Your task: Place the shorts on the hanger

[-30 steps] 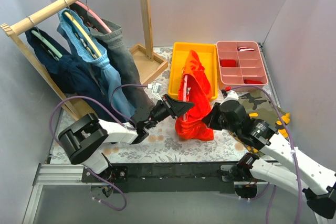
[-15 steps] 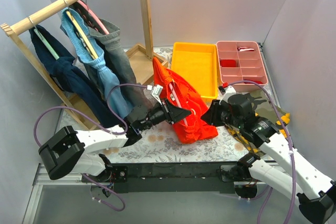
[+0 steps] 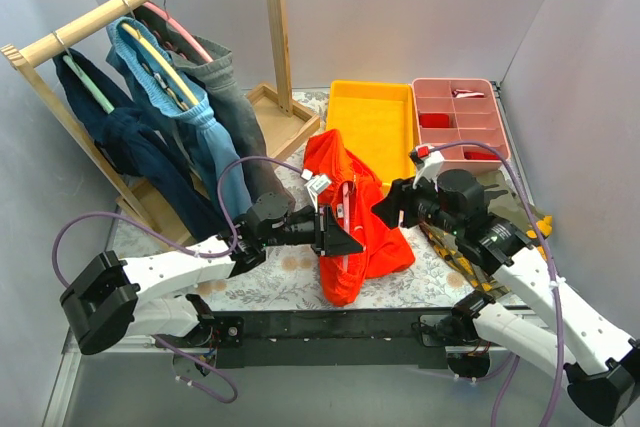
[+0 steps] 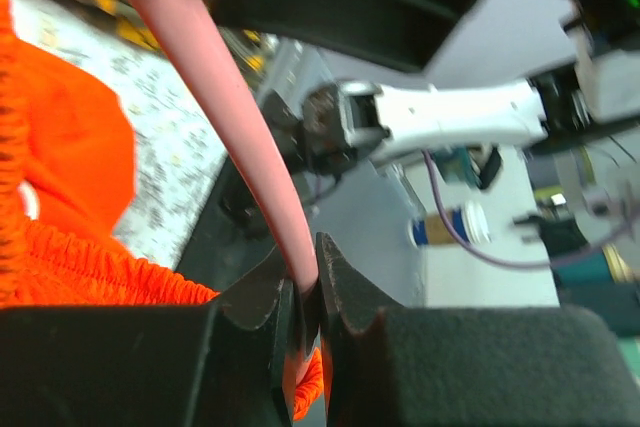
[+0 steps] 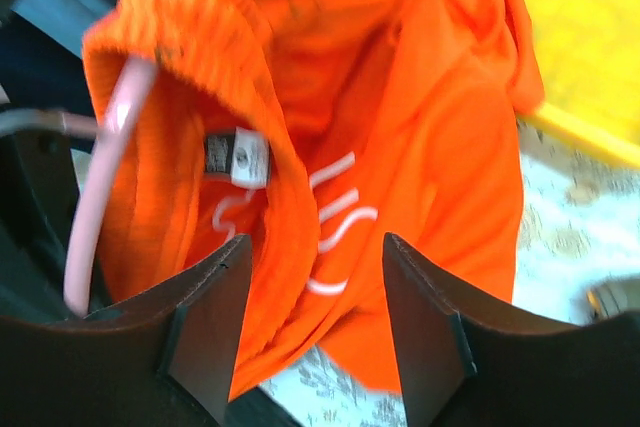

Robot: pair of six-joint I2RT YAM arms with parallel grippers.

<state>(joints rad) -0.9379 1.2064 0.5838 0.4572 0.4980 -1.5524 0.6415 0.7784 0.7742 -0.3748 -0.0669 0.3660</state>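
Left wrist view: my left end effector (image 4: 305,317) pinches the hanger (image 4: 250,147). The right wrist view shows my right end effector (image 5: 315,247) spread open and the hanger entering the shorts (image 5: 420,117) at the waistband.

Plain pale grey walls (image 3: 420,7) close in the counter (image 3: 280,285) at the back and on both sides, under even light with soft shadows. The counter wears a floral-patterned cover (brownish blooms on white). At the left stands a wooden clothes rack (image 3: 130,2), its slanting rail meeting an upright post (image 3: 275,27) on a shallow wooden base (image 3: 290,127). An aluminium frame (image 3: 90,332) edges the near side.
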